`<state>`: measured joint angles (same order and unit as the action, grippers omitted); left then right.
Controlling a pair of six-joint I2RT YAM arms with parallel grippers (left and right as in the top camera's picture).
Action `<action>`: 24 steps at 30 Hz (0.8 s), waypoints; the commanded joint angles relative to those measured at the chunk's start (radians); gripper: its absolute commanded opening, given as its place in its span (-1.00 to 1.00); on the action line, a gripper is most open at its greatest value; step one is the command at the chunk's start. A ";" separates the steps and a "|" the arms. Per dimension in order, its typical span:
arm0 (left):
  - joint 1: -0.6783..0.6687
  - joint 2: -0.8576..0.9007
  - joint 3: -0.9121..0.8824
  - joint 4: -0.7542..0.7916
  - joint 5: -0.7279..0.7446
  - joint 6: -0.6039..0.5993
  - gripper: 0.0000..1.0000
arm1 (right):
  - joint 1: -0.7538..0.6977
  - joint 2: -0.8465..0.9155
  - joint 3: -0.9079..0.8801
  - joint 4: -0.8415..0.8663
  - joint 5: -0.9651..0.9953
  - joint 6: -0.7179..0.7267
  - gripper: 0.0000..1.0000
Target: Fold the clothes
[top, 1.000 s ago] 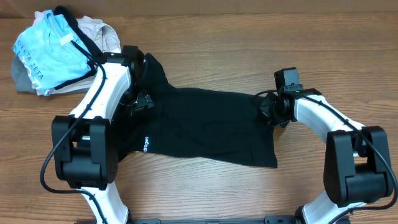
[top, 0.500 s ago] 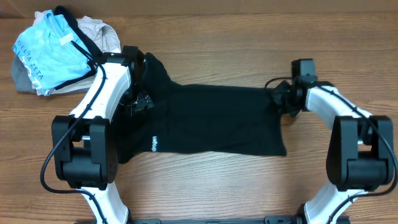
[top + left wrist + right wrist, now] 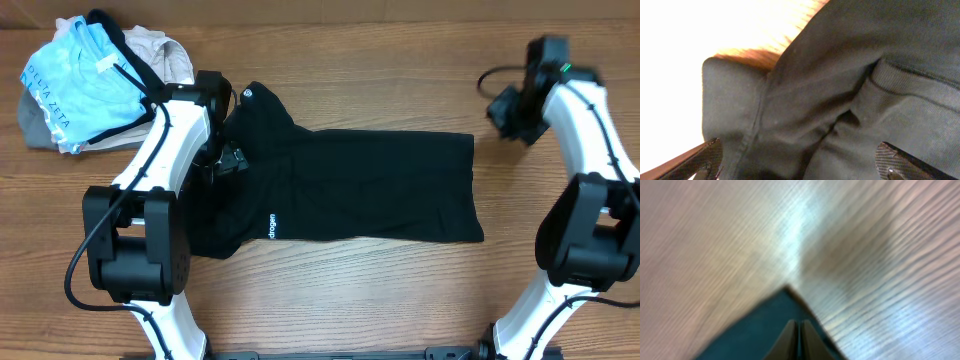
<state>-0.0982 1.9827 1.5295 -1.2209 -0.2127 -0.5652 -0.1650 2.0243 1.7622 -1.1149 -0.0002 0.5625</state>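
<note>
Shirt (image 3: 370, 185), black, lies spread on the middle of the bench (image 3: 400, 60), with its long side going left to right. Its upper edge is nearly straight, its right edge slants a little outward toward the lower right corner, and its lower edge carries a tiny white logo (image 3: 270, 225). At the upper left the cloth rises to a bunched peak with a small white tag (image 3: 248, 95).

Left end effector (image 3: 228, 155) is over this bunched part; in the left wrist view its fingers stand wide apart (image 3: 800, 160) with folded black cloth (image 3: 840, 75) between and under them, not gripped.

Right end effector (image 3: 510, 108) is beyond the upper right corner of the shirt, apart from it. In the blurred right wrist view its fingers are pressed together (image 3: 799, 337) and nothing shows between them.

Bare wood is open above the shirt, to its right, and in a narrower band below it. A pile (image 3: 80, 90) of other garments sits in the far left corner, apart from the shirt, with the left arm between
</note>
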 commanded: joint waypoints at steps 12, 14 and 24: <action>-0.173 -0.171 0.087 -0.083 0.257 0.220 0.68 | 0.062 -0.071 0.214 -0.579 -0.084 -0.047 -0.92; -0.210 -0.167 0.062 -0.077 0.271 0.205 0.52 | 0.086 -0.081 0.151 -0.572 -0.082 -0.037 -0.92; -0.322 -0.156 -0.099 0.056 0.347 0.198 0.24 | 0.140 -0.190 -0.322 -0.310 -0.081 0.070 -0.92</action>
<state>-0.4084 1.8107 1.4876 -1.1954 0.0925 -0.3820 -0.0219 1.8904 1.5505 -1.4826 -0.0879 0.5781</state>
